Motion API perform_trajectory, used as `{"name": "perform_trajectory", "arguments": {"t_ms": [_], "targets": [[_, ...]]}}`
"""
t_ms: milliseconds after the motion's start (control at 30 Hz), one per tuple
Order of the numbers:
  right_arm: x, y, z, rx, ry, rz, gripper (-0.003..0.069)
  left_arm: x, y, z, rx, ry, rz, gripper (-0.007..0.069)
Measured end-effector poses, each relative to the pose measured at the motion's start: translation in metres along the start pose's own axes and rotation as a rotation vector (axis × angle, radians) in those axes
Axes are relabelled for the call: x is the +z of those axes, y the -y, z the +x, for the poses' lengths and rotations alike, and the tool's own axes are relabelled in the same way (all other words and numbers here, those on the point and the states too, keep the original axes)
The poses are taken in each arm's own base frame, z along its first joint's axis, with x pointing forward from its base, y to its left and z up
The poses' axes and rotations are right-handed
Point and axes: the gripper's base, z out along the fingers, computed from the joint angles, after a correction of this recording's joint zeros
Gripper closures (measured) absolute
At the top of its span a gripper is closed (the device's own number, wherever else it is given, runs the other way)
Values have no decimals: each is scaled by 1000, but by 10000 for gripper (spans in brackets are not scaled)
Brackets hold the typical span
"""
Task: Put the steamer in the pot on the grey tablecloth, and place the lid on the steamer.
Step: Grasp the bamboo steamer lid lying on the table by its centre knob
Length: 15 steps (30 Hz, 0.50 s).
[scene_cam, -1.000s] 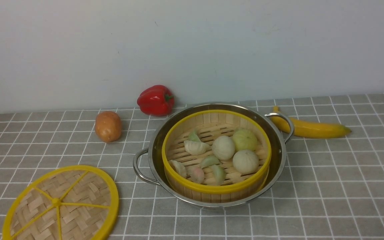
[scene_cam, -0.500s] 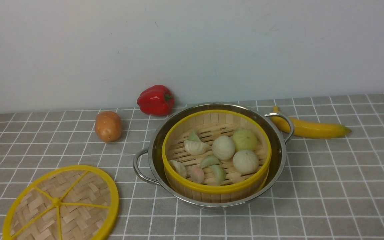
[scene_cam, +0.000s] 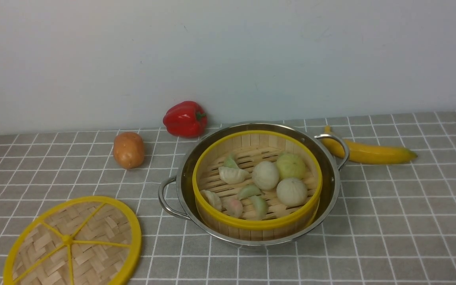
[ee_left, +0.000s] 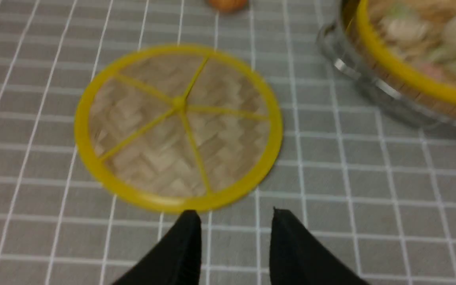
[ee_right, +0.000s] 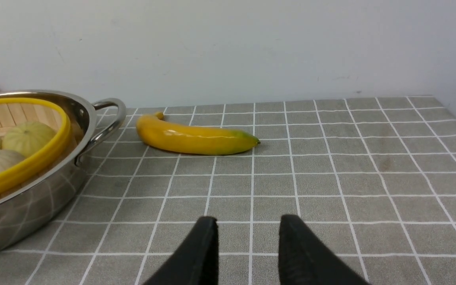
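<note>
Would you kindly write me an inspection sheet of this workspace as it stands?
Surface: grey tablecloth, flat, white grid.
Job's things: steamer sits inside pot, holding buns and dumplings; lid lies flat on the cloth, left of pot, not on steamer.
Clutter: red pepper, potato, banana on the cloth.
Grippers: left gripper open, empty, near lid; right gripper open, empty.
Cables: nothing seen.
Surroundings: plain pale wall behind.

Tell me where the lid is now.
In the front view the lid lies flat on the grey tablecloth at the near left, apart from the pot.
</note>
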Motion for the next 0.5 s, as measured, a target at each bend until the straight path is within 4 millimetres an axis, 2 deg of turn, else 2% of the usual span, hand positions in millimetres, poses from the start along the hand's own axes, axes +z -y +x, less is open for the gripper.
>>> {"name": "perform_trajectory", "arguments": {"t_ms": [33, 67, 133, 300, 433, 467, 500], "targets": [[0, 0, 0, 1, 0, 0, 419, 7, -1, -10, -2, -66, -15, 382], [0, 0, 0, 1, 0, 0, 419, 7, -2, -10, -1, -69, -17, 382], [0, 0, 0, 1, 0, 0, 419, 26, -3, -37, 14, -183, -27, 382], [0, 0, 0, 1, 0, 0, 419, 82, -5, -84, 83, -383, -15, 382], [0, 0, 0, 1, 0, 0, 419, 128, -6, -105, 87, -508, 5, 382], [0, 0, 0, 1, 0, 0, 419, 128, -6, -106, 87, -504, 4, 382], [0, 0, 0, 1, 0, 0, 419, 145, -7, -111, 81, -548, 11, 382]]}}
